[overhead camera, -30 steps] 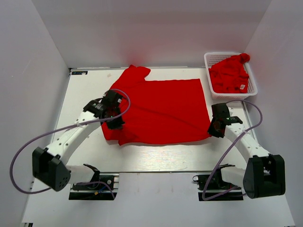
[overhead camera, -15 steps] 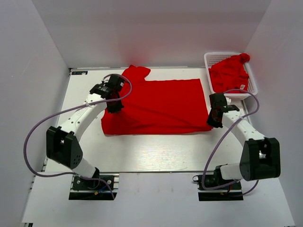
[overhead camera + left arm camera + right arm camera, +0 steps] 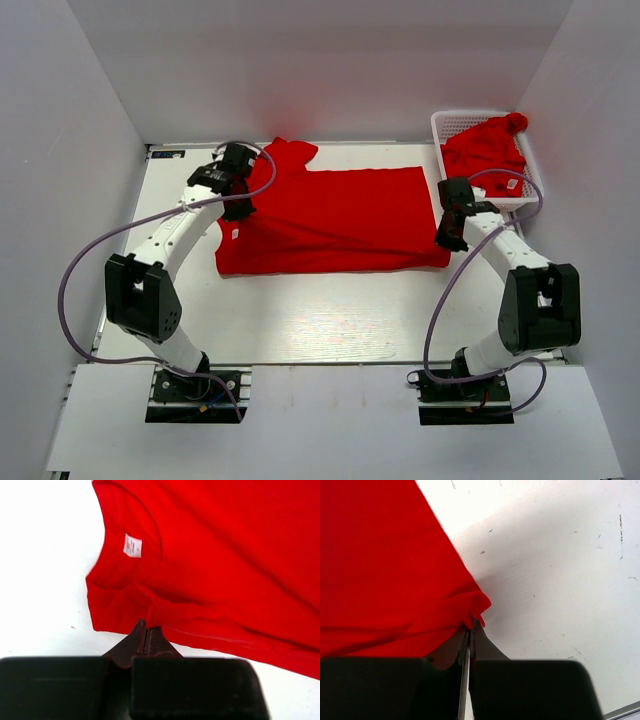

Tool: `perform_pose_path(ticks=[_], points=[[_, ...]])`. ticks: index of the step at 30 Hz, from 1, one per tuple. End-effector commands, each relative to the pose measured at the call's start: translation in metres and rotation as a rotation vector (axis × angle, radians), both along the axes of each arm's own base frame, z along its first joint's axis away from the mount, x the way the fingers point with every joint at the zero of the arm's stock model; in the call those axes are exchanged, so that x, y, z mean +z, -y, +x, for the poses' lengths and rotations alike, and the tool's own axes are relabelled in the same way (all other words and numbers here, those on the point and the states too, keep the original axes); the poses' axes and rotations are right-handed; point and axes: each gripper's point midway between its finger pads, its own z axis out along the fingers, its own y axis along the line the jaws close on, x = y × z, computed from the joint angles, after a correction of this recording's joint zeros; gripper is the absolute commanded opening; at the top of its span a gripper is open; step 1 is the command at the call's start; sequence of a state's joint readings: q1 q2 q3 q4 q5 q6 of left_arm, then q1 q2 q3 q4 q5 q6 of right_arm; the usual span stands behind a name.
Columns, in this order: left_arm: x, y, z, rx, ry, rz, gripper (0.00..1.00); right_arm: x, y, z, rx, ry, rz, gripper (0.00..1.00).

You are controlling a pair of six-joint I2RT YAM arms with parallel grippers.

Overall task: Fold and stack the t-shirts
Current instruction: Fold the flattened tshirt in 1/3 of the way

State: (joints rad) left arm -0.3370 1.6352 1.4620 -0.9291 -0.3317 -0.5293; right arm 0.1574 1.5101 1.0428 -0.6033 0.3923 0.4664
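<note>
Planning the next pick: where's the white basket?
In the top view the basket sits at the table's far right corner, just beyond the right gripper, holding a crumpled t-shirt.

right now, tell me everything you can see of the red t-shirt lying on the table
The t-shirt is plain bright red cloth, soft and creased, lying spread on the white table, its near part seemingly doubled over. One short sleeve sticks out at the far left, and a small white label sits by the neckline. The left gripper pinches its left edge, the right gripper its right corner.
</note>
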Motion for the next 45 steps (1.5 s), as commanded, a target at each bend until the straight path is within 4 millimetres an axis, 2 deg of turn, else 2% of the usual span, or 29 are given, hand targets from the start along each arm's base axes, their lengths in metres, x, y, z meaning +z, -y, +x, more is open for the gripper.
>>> perform_pose_path(ticks=[1,4,7,8,14,16,20,23,25,27,28,31,32,33,34,35,36,37,39,40,42,43,44,45], points=[[0.027,-0.009,0.021,0.001,0.093,0.021,0.0,0.018,0.005,0.019,-0.011,0.058,-0.028,0.0],[0.034,-0.005,0.031,-0.015,0.125,0.009,0.0,0.015,0.003,0.025,-0.003,0.053,-0.022,0.0],[0.027,-0.01,0.048,-0.006,0.122,0.03,0.0,0.016,0.003,0.032,0.001,0.056,-0.031,0.0],[0.027,-0.01,0.048,-0.006,0.122,0.03,0.0,0.014,0.002,0.034,0.002,0.051,-0.031,0.0],[0.003,-0.013,0.074,-0.016,0.102,0.056,0.0,0.015,0.001,0.052,0.003,0.06,-0.035,0.0],[-0.011,-0.011,0.081,-0.016,0.079,0.063,0.0,0.013,0.001,0.056,0.005,0.061,-0.037,0.0],[-0.024,-0.024,0.096,0.023,0.057,0.101,0.0,0.009,-0.002,0.066,0.014,0.05,-0.039,0.0],[-0.028,-0.033,0.105,0.048,0.05,0.114,0.0,0.013,-0.001,0.072,0.009,0.061,-0.051,0.06],[-0.042,-0.035,0.106,0.042,0.012,0.119,0.0,0.016,-0.002,0.074,0.01,0.068,-0.05,0.17],[-0.04,-0.033,0.107,0.035,0.004,0.11,0.06,0.015,0.0,0.076,0.006,0.069,-0.049,0.3],[-0.041,-0.035,0.109,0.039,0.001,0.101,0.2,0.017,-0.001,0.079,0.008,0.076,-0.05,0.39],[-0.032,-0.036,0.107,0.031,0.017,0.103,0.7,0.019,-0.002,0.078,0.009,0.068,-0.05,0.56],[-0.022,-0.036,0.107,0.032,0.038,0.098,1.0,0.021,-0.003,0.078,0.015,0.069,-0.046,0.58],[-0.023,-0.042,0.104,0.042,0.023,0.102,1.0,0.025,-0.004,0.078,0.018,0.079,-0.039,0.61],[-0.013,-0.045,0.104,0.051,0.041,0.11,1.0,0.028,-0.005,0.078,0.022,0.091,-0.035,0.63],[-0.012,-0.048,0.1,0.058,0.027,0.126,1.0,0.029,-0.009,0.076,0.042,0.088,-0.021,0.63],[-0.005,-0.054,0.098,0.072,0.031,0.133,1.0,0.038,-0.011,0.075,0.047,0.112,-0.009,0.64],[-0.007,-0.056,0.091,0.07,0.002,0.14,1.0,0.038,-0.014,0.074,0.062,0.118,0.009,0.71],[0.007,-0.058,0.082,0.094,0.015,0.134,1.0,0.051,-0.02,0.07,0.088,0.151,0.041,0.85],[0.007,-0.059,0.075,0.1,0.002,0.133,1.0,0.05,-0.025,0.062,0.123,0.151,0.058,0.9],[-0.003,-0.057,0.056,0.101,-0.041,0.105,1.0,0.056,-0.038,0.058,0.176,0.171,0.12,0.9],[0.007,-0.058,0.047,0.11,-0.019,0.095,1.0,0.053,-0.041,0.05,0.2,0.166,0.128,0.9],[-0.007,-0.058,0.03,0.108,-0.063,0.085,1.0,0.053,-0.046,0.048,0.228,0.169,0.142,0.9],[-0.012,-0.054,0.019,0.112,-0.08,0.051,1.0,0.047,-0.052,0.04,0.264,0.149,0.162,0.9]])
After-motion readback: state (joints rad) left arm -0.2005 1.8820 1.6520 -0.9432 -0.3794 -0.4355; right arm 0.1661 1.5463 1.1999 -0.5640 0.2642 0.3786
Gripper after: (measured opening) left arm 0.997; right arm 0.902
